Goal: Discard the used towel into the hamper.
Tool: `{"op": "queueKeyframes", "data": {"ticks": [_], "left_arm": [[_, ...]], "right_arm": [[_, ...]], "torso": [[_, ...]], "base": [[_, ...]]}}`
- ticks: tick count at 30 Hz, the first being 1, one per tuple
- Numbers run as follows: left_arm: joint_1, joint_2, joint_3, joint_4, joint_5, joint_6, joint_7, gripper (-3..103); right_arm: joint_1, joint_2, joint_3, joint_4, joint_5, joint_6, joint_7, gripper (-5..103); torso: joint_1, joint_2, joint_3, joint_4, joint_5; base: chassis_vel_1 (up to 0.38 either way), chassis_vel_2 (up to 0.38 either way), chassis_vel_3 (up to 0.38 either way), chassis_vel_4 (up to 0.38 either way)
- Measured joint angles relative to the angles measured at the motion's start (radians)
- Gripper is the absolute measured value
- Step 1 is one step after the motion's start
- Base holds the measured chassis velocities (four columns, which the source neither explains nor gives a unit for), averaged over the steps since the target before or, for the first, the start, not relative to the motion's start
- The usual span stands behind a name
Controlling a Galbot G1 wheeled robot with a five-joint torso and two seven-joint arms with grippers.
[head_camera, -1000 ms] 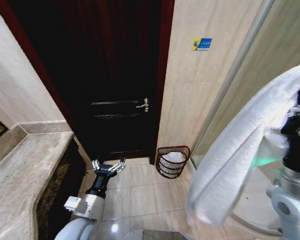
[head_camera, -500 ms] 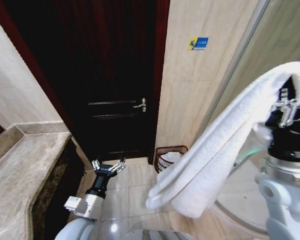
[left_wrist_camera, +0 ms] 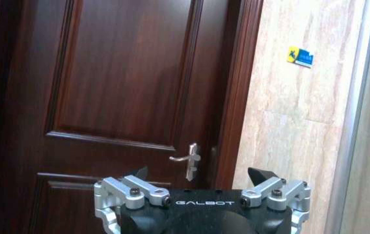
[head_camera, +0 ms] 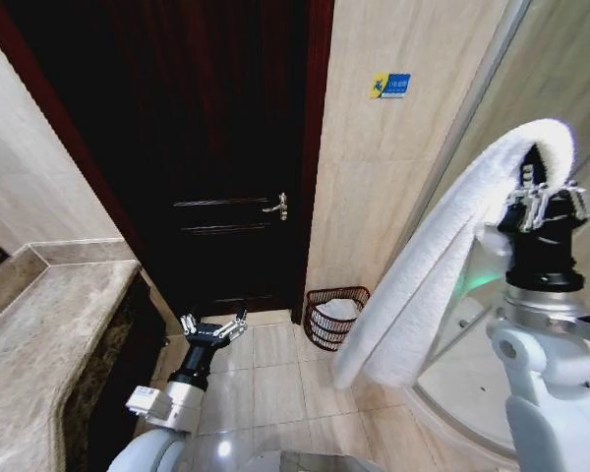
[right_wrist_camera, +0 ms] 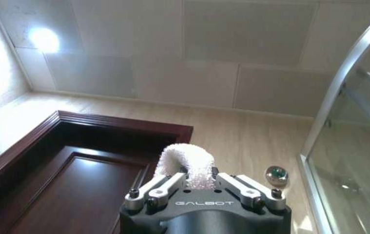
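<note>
Raised high at three o'clock in the head view, the right gripper [head_camera: 543, 192], jaws pinching the fold of the towel [head_camera: 435, 270]. Swung back from mid-frame within the last half second, and the hanging end [head_camera: 374, 369] now closer to the arm, leaving the hamper [head_camera: 335, 317] in full sight again. Judged a carry in progress, with no drop yet. Thick white terry, draped in a long loop toward six o'clock, well above the floor tiles [head_camera: 275, 379]. Small, round, open-weave basket in dark red-brown, at five o'clock from the door [head_camera: 226, 147], against the beige wall [head_camera: 383, 177]; something pale inside. Parked low at seven o'clock, the left gripper [head_camera: 213, 328], jaws spread and empty.
</note>
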Motion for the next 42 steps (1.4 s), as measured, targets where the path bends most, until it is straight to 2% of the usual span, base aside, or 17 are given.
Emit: {"op": "queueKeyframes", "data": {"ticks": [12,16,19,20,25,36,42], "left_arm": [[0.0,0.0,0.0,0.0,0.0,0.0,0.0,100],[0.0,0.0,0.0,0.0,0.0,0.0,0.0,100],[0.0,0.0,0.0,0.0,0.0,0.0,0.0,100],[0.0,0.0,0.0,0.0,0.0,0.0,0.0,100],[0.0,0.0,0.0,0.0,0.0,0.0,0.0,100],[0.0,0.0,0.0,0.0,0.0,0.0,0.0,100],[0.0,0.0,0.0,0.0,0.0,0.0,0.0,100]], "right_arm": [[0.02,-0.02,0.004,-0.025,0.022,0.01,-0.006,8],[0.04,-0.031,0.004,-0.033,0.031,0.015,-0.006,8],[0.056,-0.039,0.004,-0.042,0.039,0.015,-0.006,8],[0.066,-0.047,0.004,-0.049,0.045,0.015,-0.007,8],[0.092,-0.063,0.006,-0.073,0.051,0.015,0.003,8],[0.074,-0.05,0.035,-0.073,0.036,0.047,0.033,8],[0.048,-0.05,0.082,-0.067,0.066,0.044,-0.003,8]], "torso": [[0.001,0.0,0.0,0.0,0.0001],[0.002,-0.001,0.001,0.0011,0.0001],[0.002,-0.001,0.001,0.0005,0.0006],[0.001,-0.001,0.0,-0.0006,0.0],[-0.001,0.0,0.0,0.0003,0.0],[0.001,0.0,0.0,0.0001,0.0003],[0.0,0.0,0.0,0.0003,0.0001]], "base": [[-0.162,0.162,0.16,-0.16],[-0.138,0.171,0.176,-0.124],[-0.075,0.067,0.03,-0.01],[-0.074,-0.016,-0.024,-0.026],[0.047,-0.02,-0.059,0.041],[0.033,0.031,0.032,0.033],[0.062,0.071,0.067,0.058]]}}
